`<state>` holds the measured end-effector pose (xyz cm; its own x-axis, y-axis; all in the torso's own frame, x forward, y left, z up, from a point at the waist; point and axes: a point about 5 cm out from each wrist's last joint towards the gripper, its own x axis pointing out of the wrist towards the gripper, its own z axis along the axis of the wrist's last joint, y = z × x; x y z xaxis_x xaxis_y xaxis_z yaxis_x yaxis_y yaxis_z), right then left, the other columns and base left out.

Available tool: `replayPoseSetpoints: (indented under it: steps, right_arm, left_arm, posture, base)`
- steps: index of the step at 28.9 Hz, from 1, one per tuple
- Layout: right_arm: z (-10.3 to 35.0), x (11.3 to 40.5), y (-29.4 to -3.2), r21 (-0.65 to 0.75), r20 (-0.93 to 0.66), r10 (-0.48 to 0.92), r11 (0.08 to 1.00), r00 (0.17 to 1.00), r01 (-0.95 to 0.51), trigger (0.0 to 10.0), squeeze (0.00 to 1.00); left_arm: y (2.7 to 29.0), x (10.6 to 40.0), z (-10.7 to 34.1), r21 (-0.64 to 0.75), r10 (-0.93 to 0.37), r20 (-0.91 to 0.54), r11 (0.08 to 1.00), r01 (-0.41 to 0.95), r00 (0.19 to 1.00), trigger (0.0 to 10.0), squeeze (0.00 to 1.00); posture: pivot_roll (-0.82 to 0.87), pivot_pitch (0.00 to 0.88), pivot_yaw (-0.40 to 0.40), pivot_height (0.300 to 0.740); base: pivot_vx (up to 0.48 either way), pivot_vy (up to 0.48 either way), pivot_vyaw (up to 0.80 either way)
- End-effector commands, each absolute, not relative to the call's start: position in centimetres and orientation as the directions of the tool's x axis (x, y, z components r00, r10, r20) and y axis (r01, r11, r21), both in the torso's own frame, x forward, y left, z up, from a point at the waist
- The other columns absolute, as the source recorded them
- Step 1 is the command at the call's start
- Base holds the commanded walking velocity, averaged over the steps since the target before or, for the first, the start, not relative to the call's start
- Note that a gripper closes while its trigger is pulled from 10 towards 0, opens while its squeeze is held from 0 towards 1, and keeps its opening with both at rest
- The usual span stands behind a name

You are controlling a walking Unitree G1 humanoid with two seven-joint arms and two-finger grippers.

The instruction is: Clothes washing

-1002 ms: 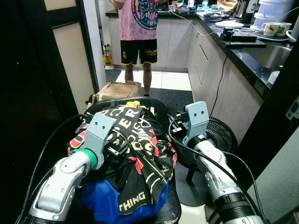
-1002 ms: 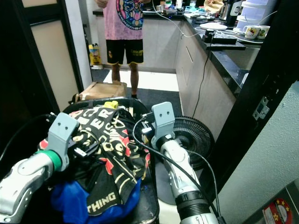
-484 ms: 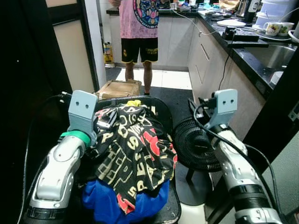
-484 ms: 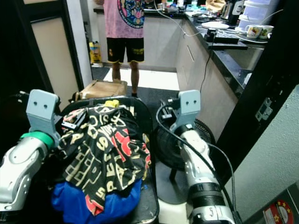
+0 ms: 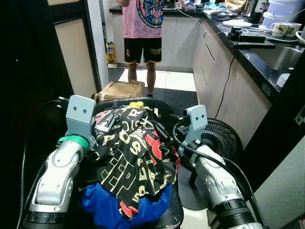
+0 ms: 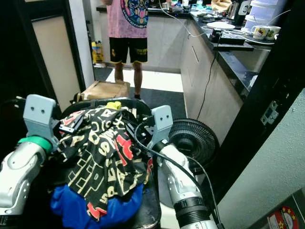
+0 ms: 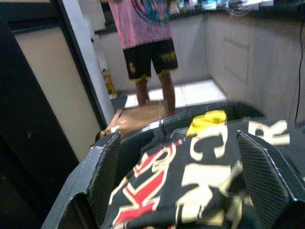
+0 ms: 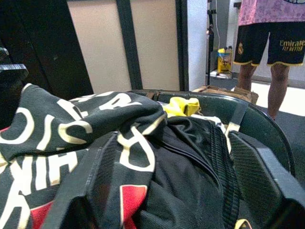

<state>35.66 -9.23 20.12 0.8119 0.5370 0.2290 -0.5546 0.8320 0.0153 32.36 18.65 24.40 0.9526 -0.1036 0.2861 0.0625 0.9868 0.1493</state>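
A black garment (image 5: 136, 152) with yellow and red lettering lies heaped on a blue garment (image 5: 102, 210) in a dark round basket (image 5: 159, 104). A yellow item (image 5: 137, 105) peeks out at the far rim. My left gripper (image 5: 106, 126) is at the pile's left side, open, and its fingers (image 7: 106, 174) straddle the patterned cloth (image 7: 200, 176). My right gripper (image 5: 166, 136) presses in from the pile's right side. It is also open, with its fingers (image 8: 259, 183) wide around the black cloth (image 8: 157, 176).
A person (image 5: 143, 28) in a pink shirt and black shorts stands ahead in the kitchen. A cardboard box (image 5: 119, 89) sits on the floor beyond the basket. A black floor fan (image 5: 219, 140) stands to the right, under a dark counter (image 5: 259, 47). A dark door frame (image 5: 28, 71) lies to the left.
The right gripper swung out to the right above the fan, then came back in against the pile's right side. The left gripper rose to the pile's left edge, and the patterned garment shifted.
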Motion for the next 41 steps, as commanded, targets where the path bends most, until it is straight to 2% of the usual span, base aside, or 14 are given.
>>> replayPoseSetpoints:
  steps: [1, 5, 7, 9, 17, 18, 19, 26, 31, 32, 33, 34, 35, 41]
  right_arm:
    - [20.3, 35.8, -9.0, 0.028, 0.233, 0.552, 0.819, 0.801, -0.573, 10.0, 0.80]
    - [20.2, 35.7, -8.4, 0.030, 0.230, 0.573, 0.803, 0.786, -0.595, 10.0, 0.76]
    - [20.1, 35.6, -7.9, 0.033, 0.225, 0.583, 0.796, 0.781, -0.604, 10.0, 0.61]
    - [20.0, 35.6, -7.7, 0.036, 0.226, 0.587, 0.793, 0.778, -0.609, 10.0, 0.54]
    - [20.6, 35.4, -6.1, 0.050, 0.244, 0.643, 0.739, 0.726, -0.672, 10.0, 0.56]
    - [20.7, 35.4, -5.5, 0.045, 0.243, 0.659, 0.725, 0.712, -0.687, 10.0, 0.61]
    - [20.7, 35.4, -4.8, 0.052, 0.241, 0.676, 0.708, 0.697, -0.705, 10.0, 1.00]
    - [20.7, 35.6, -2.9, 0.052, 0.225, 0.711, 0.674, 0.666, -0.737, 10.0, 1.00]
    - [20.3, 35.1, -1.2, 0.044, 0.189, 0.765, 0.620, 0.616, -0.784, 10.0, 1.00]
    - [20.1, 34.9, -0.7, 0.046, 0.173, 0.781, 0.602, 0.600, -0.797, 10.0, 0.41]
    - [20.0, 34.8, -0.5, 0.050, 0.163, 0.790, 0.592, 0.591, -0.804, 10.0, 0.22]
    - [20.0, 34.8, -0.5, 0.050, 0.163, 0.790, 0.592, 0.591, -0.804, 10.0, 0.22]
    - [20.0, 34.7, -0.3, 0.060, 0.157, 0.799, 0.579, 0.580, -0.813, 10.0, 0.00]
    - [19.6, 34.6, 0.0, 0.054, 0.116, 0.822, 0.556, 0.558, -0.829, 10.0, 0.00]
  left_arm:
    - [18.7, 32.2, 25.1, 0.081, -0.107, 0.333, 0.993, 0.085, 0.937, 10.0, 0.00]
    - [17.7, 32.1, 25.6, 0.083, -0.214, 0.353, 0.977, 0.197, 0.911, 10.0, 0.00]
    - [16.6, 32.3, 25.0, 0.150, -0.310, 0.298, 0.949, 0.277, 0.903, 10.0, 0.00]
    - [16.4, 32.5, 24.5, 0.186, -0.321, 0.270, 0.942, 0.278, 0.908, 10.0, 0.00]
    - [17.1, 33.3, 24.2, 0.214, -0.237, 0.256, 0.959, 0.184, 0.937, 10.0, 0.00]
    - [17.5, 33.5, 24.2, 0.217, -0.207, 0.253, 0.964, 0.153, 0.945, 10.0, 0.00]
    - [18.0, 33.6, 24.2, 0.211, -0.174, 0.252, 0.970, 0.121, 0.952, 10.0, 0.00]
    - [19.4, 33.9, 24.3, 0.212, -0.099, 0.235, 0.976, 0.049, 0.967, 10.0, 0.00]
    - [19.6, 33.8, 24.1, 0.238, -0.132, 0.215, 0.968, 0.079, 0.968, 10.0, 0.00]
    - [19.4, 33.7, 24.0, 0.243, -0.154, 0.203, 0.965, 0.102, 0.967, 10.0, 0.00]
    - [19.2, 33.6, 23.9, 0.244, -0.170, 0.194, 0.962, 0.121, 0.966, 10.0, 0.00]
    - [19.2, 33.6, 23.9, 0.244, -0.170, 0.194, 0.962, 0.121, 0.966, 10.0, 0.00]
    - [19.0, 33.6, 23.8, 0.242, -0.190, 0.178, 0.959, 0.144, 0.965, 10.0, 0.00]
    - [18.6, 33.6, 23.5, 0.252, -0.239, 0.135, 0.947, 0.200, 0.962, 10.0, 0.00]
  posture:
    - [-0.02, 0.058, 0.011, 0.740]
    - [-0.01, 0.058, 0.009, 0.740]
    - [-0.01, 0.061, 0.007, 0.740]
    - [-0.01, 0.062, 0.009, 0.740]
    - [-0.02, 0.067, 0.012, 0.740]
    - [-0.02, 0.069, 0.011, 0.740]
    - [-0.02, 0.071, 0.010, 0.740]
    - [-0.01, 0.073, 0.005, 0.740]
    - [0.00, 0.072, -0.001, 0.740]
    - [0.00, 0.071, -0.001, 0.740]
    - [0.00, 0.071, -0.001, 0.740]
    - [0.00, 0.071, -0.001, 0.740]
    - [0.00, 0.070, -0.002, 0.740]
    - [0.00, 0.067, 0.000, 0.740]
  base:
    - [0.000, 0.000, 0.00]
    - [0.000, 0.000, 0.00]
    - [0.000, 0.000, 0.00]
    - [0.000, 0.000, 0.00]
    - [0.000, 0.000, 0.00]
    - [0.000, 0.000, 0.00]
    - [0.000, 0.000, 0.00]
    - [0.000, 0.000, 0.00]
    - [0.000, 0.000, 0.00]
    - [0.000, 0.000, 0.00]
    - [0.000, 0.000, 0.00]
    - [0.000, 0.000, 0.00]
    - [0.000, 0.000, 0.00]
    - [0.000, 0.000, 0.00]
